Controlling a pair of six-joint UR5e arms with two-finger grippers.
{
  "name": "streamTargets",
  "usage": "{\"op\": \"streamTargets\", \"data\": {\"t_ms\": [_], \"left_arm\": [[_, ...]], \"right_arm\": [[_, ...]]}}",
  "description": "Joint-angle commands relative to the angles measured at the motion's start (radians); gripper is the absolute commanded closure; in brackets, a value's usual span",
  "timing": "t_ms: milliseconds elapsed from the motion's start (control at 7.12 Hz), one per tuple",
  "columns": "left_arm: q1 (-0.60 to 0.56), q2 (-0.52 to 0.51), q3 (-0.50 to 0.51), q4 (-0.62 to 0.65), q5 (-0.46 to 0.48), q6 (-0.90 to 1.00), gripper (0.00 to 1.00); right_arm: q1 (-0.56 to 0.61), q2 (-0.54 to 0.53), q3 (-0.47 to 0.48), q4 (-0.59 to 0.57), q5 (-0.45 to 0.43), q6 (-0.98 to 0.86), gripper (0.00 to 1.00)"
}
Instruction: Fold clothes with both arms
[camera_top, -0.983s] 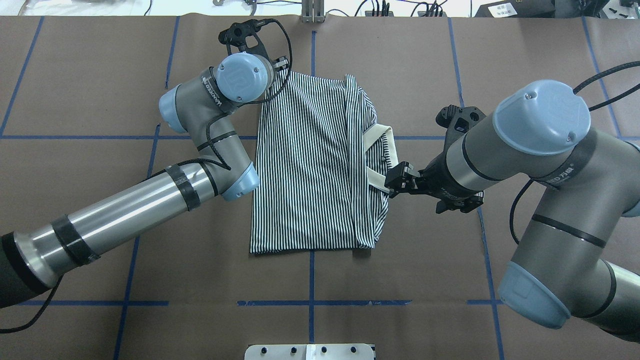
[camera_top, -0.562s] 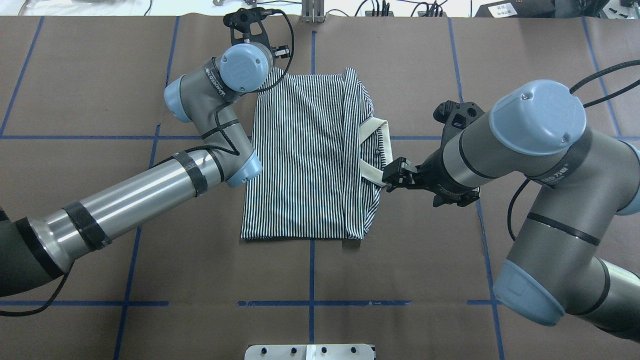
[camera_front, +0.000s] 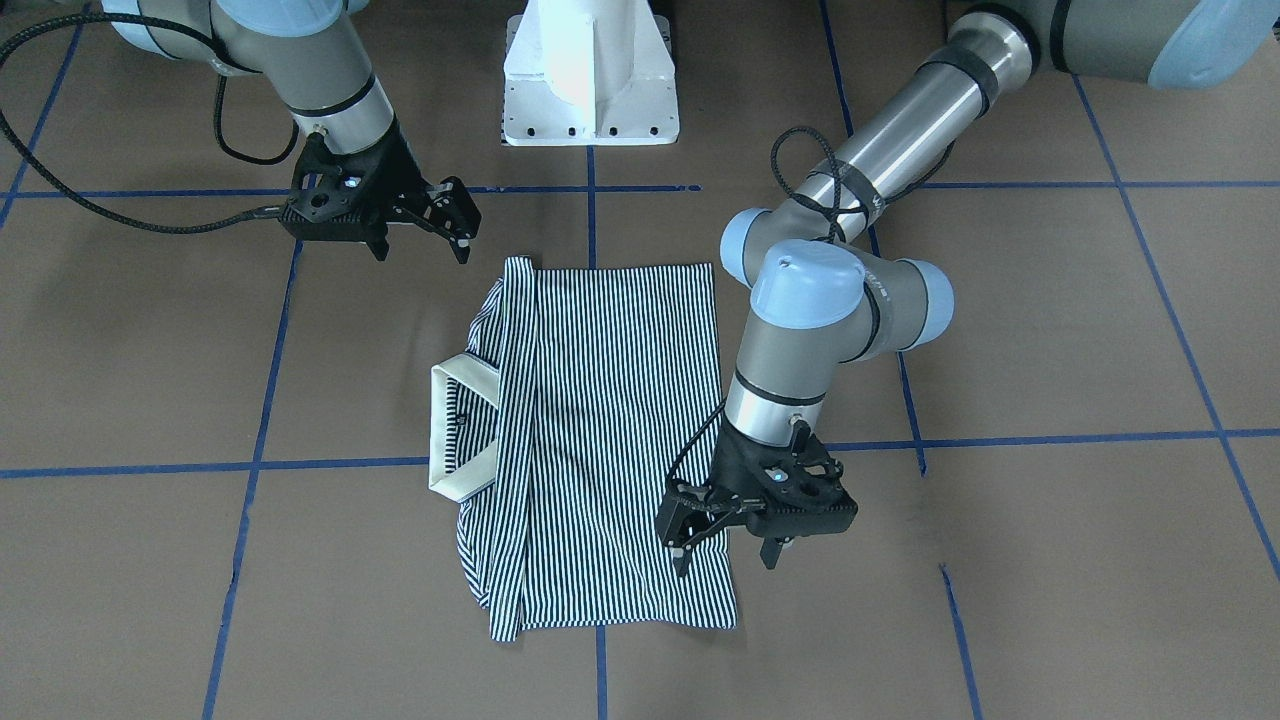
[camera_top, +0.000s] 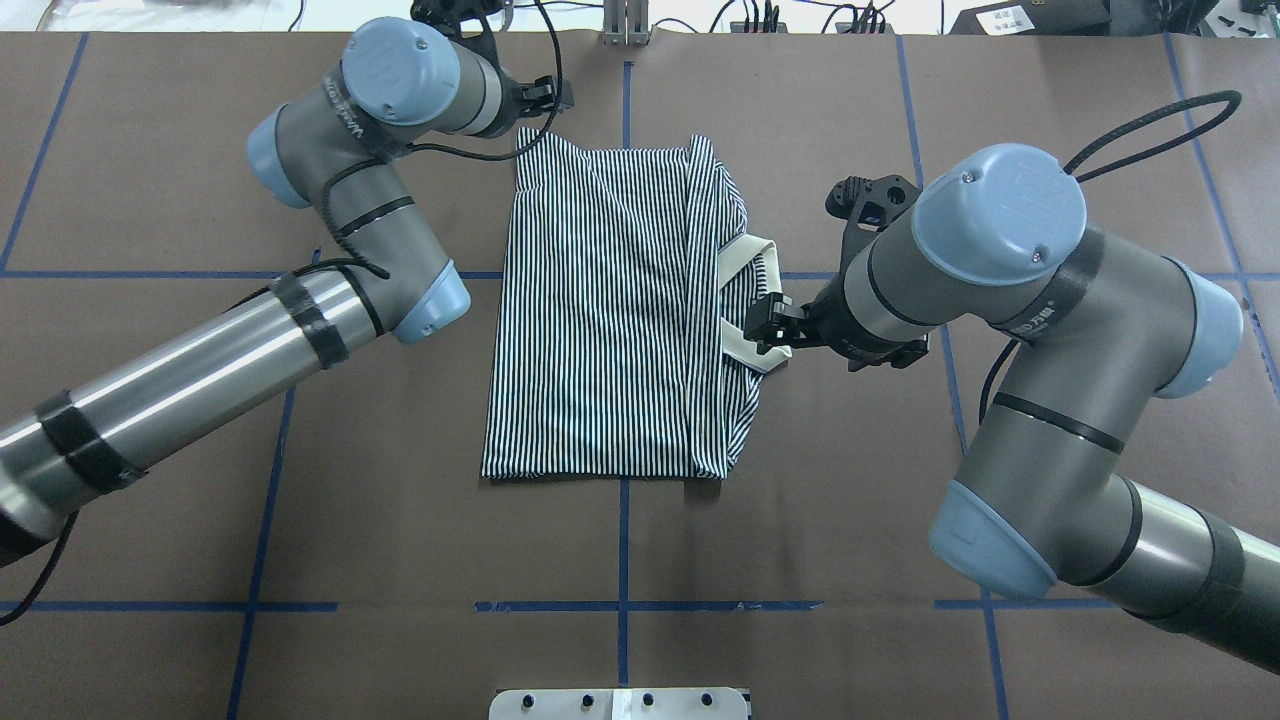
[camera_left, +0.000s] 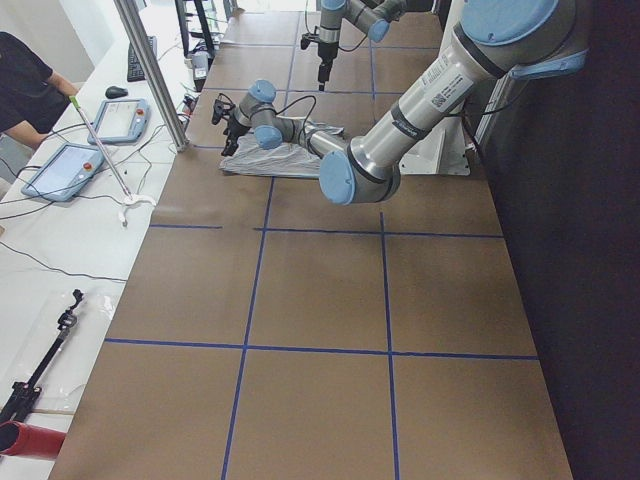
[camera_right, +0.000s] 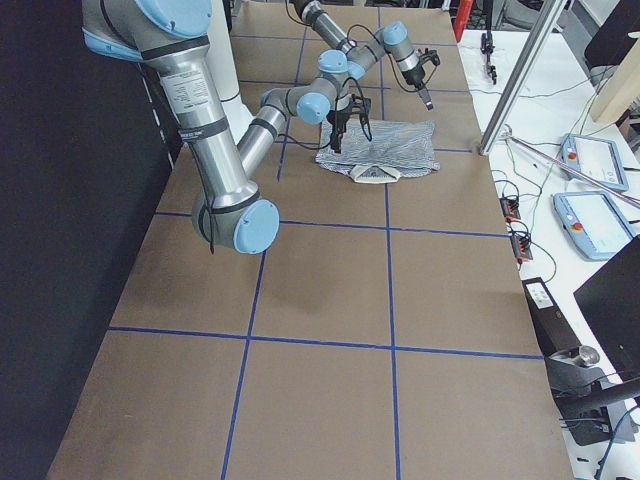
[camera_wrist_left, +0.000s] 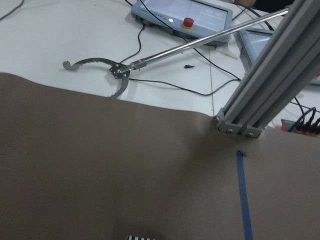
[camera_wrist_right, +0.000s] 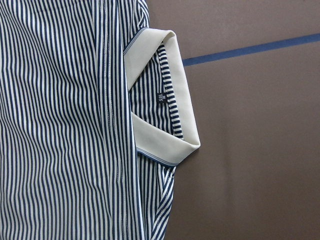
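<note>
**Q:** Where was the shirt?

**Me:** The polo shirt (camera_top: 600, 320) lay flat in the middle of the overhead frame, on the table (camera_top: 800, 560) with its matte brown paper cover. It was folded into a tall, rough rectangle. The knit was soft, with thin navy and white stripes running the length of it. The right-hand edge was rumpled into loose layered folds.

**Q:** And the collar?

**Me:** The collar (camera_wrist_right: 160, 145) was plain cream and smooth. It stood out past the shirt's right edge as an open, squared loop. My right wrist view showed a thin blue line along its hem and a small dark size tag (camera_wrist_right: 160, 95) inside the neck.

**Q:** What were your tools doing?

**Me:** My right gripper (camera_front: 422, 250) was at the upper left of the front-facing frame, just off the shirt's top corner. Its black fingers were spread and held nothing. My left gripper (camera_front: 725, 555) was over the lower right corner of the stripes in that frame. Its fingers were also parted and gripped no cloth.

**Q:** What did the left wrist view show?

**Me:** Mostly bare brown paper, with a sliver of stripe at the bottom edge. A strip of blue tape (camera_wrist_left: 243, 195) ran at lower right, and a ribbed aluminium post (camera_wrist_left: 270, 85) at upper right. Neither wrist view showed my fingers.
</note>
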Motion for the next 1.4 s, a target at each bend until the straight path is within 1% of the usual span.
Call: {"op": "streamTargets", "data": {"t_ms": [0, 140, 281, 421, 562, 702, 843, 1124, 1264], "left_arm": [[-0.002, 0.192, -0.353, 0.218, -0.127, 0.002, 0.0], [-0.002, 0.219, -0.449, 0.321, -0.189, 0.002, 0.0], [0.011, 0.245, -0.538, 0.389, -0.19, 0.0, 0.0], [0.043, 0.313, -0.656, 0.443, -0.189, 0.002, 0.0], [0.054, 0.35, -0.727, 0.451, -0.189, 0.002, 0.0], [0.081, 0.386, -0.743, 0.452, -0.187, 0.002, 0.0], [0.089, 0.392, -0.743, 0.452, -0.189, 0.002, 0.0], [0.089, 0.398, -0.752, 0.449, -0.185, -0.001, 0.0], [0.089, 0.4, -0.755, 0.449, -0.185, -0.001, 0.0]], "right_arm": [[0.002, 0.069, -0.095, -0.008, -0.002, -0.077, 0.0], [-0.003, 0.101, -0.144, -0.009, -0.007, -0.078, 0.0], [-0.021, 0.15, -0.201, -0.011, -0.028, -0.078, 0.0], [-0.05, 0.174, -0.241, -0.012, -0.062, -0.078, 0.0], [-0.076, 0.191, -0.255, -0.015, -0.077, -0.078, 0.0], [-0.122, 0.197, -0.275, -0.014, -0.109, -0.088, 0.0], [-0.159, 0.215, -0.316, -0.015, -0.157, -0.112, 0.0], [-0.175, 0.218, -0.345, -0.029, -0.141, -0.132, 0.0], [-0.176, 0.237, -0.347, -0.107, -0.14, -0.173, 0.0]]}}
